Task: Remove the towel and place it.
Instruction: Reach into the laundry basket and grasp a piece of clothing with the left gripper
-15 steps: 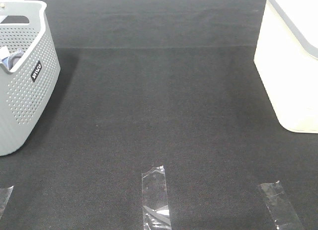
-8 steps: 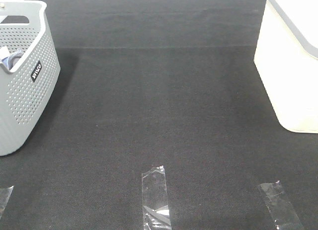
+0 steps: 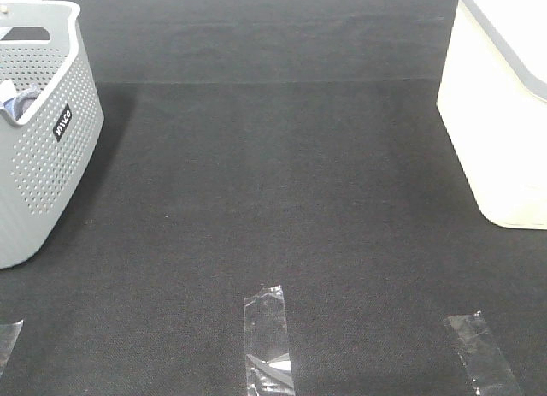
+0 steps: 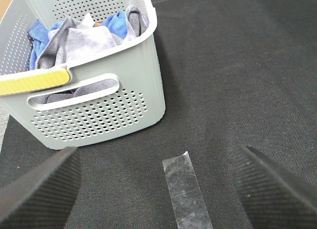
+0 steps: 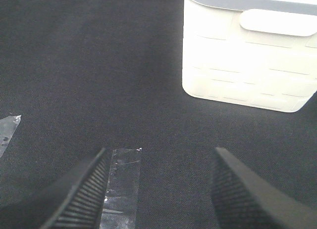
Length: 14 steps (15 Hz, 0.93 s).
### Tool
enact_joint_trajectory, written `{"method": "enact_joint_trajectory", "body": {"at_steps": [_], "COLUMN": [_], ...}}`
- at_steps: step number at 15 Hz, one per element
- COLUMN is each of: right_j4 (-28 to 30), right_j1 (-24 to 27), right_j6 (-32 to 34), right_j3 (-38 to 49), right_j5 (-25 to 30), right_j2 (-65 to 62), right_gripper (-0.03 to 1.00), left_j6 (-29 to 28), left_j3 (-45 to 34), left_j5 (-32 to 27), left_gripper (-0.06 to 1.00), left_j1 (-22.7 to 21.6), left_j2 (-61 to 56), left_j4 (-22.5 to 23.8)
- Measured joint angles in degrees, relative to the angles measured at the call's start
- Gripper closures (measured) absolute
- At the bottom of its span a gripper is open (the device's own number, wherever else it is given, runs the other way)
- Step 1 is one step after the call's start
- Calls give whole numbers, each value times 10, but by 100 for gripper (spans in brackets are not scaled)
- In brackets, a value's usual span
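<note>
The towel (image 4: pixel 85 41) is a slate grey-purple cloth bunched inside the grey perforated basket (image 4: pixel 99 122), lying among brighter blue cloth (image 4: pixel 115 22). In the exterior high view the basket (image 3: pixel 43 156) stands at the far left, with only a scrap of cloth showing over its rim. My left gripper (image 4: pixel 158 199) hovers open over the mat in front of the basket, short of its wall, holding nothing. My right gripper (image 5: pixel 158 189) is also open and empty, over the mat before a white bin (image 5: pixel 247 56). Neither gripper shows in the exterior high view.
A white bin (image 3: pixel 504 105) stands at the right edge of the black mat (image 3: pixel 282 182). Clear tape strips (image 3: pixel 268 340) (image 3: pixel 480 353) are stuck near the front edge. A yellow-taped bar (image 4: pixel 34 82) crosses the basket's rim.
</note>
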<state>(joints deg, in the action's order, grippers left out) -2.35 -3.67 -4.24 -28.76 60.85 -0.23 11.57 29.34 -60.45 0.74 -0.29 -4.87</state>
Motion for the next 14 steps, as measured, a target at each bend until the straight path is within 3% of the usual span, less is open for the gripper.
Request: {"method": "enact_joint_trajectory", "body": {"at_steps": [14], "right_j4": [0], "right_j1": [0], "right_j6": [0], "right_j3": [0], "right_j5": [0], "right_j2": [0], "right_gripper": [39], "left_j6": [0], "left_j3": [0], "left_j5": [0], "left_gripper": [14], "left_j1": [0], "left_j2": [0], "left_j4": [0]}}
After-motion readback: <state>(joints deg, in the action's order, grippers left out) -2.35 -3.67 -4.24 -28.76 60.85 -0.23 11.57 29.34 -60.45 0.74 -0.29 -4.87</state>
